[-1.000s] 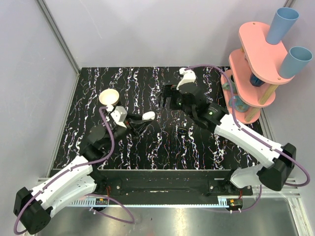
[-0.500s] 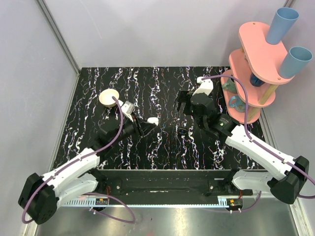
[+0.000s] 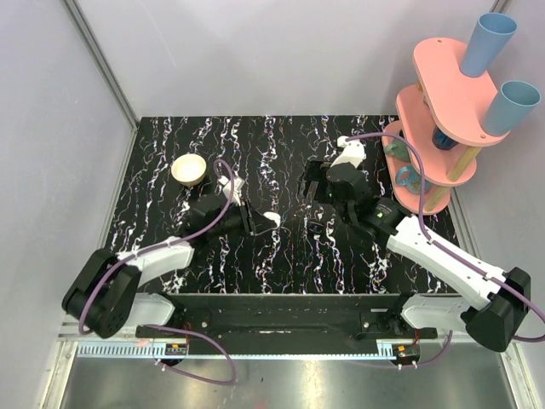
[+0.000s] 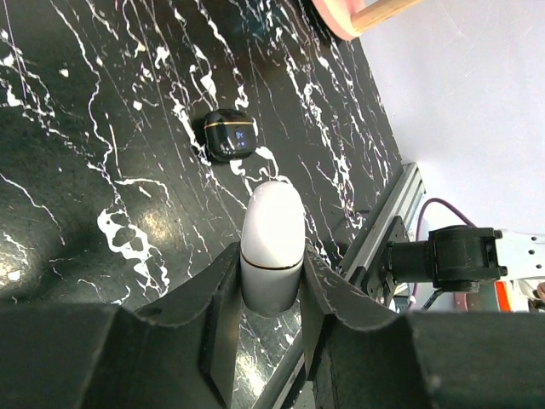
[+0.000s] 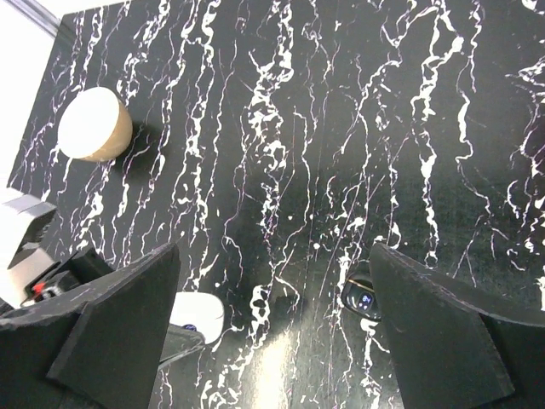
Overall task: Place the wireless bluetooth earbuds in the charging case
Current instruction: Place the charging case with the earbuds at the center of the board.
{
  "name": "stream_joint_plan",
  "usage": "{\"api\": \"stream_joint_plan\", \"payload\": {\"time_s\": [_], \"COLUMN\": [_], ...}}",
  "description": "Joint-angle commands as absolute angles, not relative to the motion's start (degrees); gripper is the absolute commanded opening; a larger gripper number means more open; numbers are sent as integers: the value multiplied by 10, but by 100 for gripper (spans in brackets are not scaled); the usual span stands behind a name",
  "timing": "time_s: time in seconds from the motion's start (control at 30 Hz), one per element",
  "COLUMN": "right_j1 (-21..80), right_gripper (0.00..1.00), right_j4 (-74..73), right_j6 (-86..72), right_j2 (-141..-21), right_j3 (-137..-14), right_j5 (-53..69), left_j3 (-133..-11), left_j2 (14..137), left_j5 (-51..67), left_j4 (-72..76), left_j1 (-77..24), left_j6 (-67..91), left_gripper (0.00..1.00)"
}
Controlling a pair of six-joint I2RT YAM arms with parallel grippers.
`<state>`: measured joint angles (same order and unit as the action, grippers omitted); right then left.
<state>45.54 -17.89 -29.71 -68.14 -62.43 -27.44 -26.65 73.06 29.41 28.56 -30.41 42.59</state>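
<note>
The left arm stretches low over the black marbled table (image 3: pixel 255 145), forearm nearly flat. Its left gripper (image 4: pixel 271 260) is clamped on a white glossy oval piece (image 4: pixel 272 226) with a fine seam. It is likely an earbud part, though I can't be sure. The right arm reaches forward and bends down. The right gripper (image 5: pixel 274 273) hovers with its fingers spread wide, holding nothing. The cream round bowl sits well apart, at the far left. A small black case (image 3: pixel 317 228) lies near the white piece.
</note>
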Motion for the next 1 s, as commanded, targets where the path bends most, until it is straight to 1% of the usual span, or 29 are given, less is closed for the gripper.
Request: {"api": "stream_joint_plan", "payload": {"time_s": [0.0,0.13,0.33,0.6,0.7,0.97], "right_j1": [451,451,452,449,448,446], "right_gripper": [100,100,100,100,100,100], "right_j4": [-166,-165,-167,-170,-171,-173], "right_j6": [-312,-314,-312,-311,-308,-303], "right_j2": [-691,-688,-680,-689,-695,-700], "right_j3": [-643,-639,-627,-628,-633,-637], "right_j5": [-248,-248,-252,-258,-255,-254], "left_j3": [-267,-253,-257,-250,-245,-243], "left_j2": [776,823,872,967,978,978], "left_j5": [321,304,288,299,293,258], "left_j4": [392,431,442,535,545,511], "left_j1": [-302,-301,-301,-301,-301,-301], "left_j6": [467,490,497,540,546,541], "left_gripper": [0,4,5,7,7,24]}}
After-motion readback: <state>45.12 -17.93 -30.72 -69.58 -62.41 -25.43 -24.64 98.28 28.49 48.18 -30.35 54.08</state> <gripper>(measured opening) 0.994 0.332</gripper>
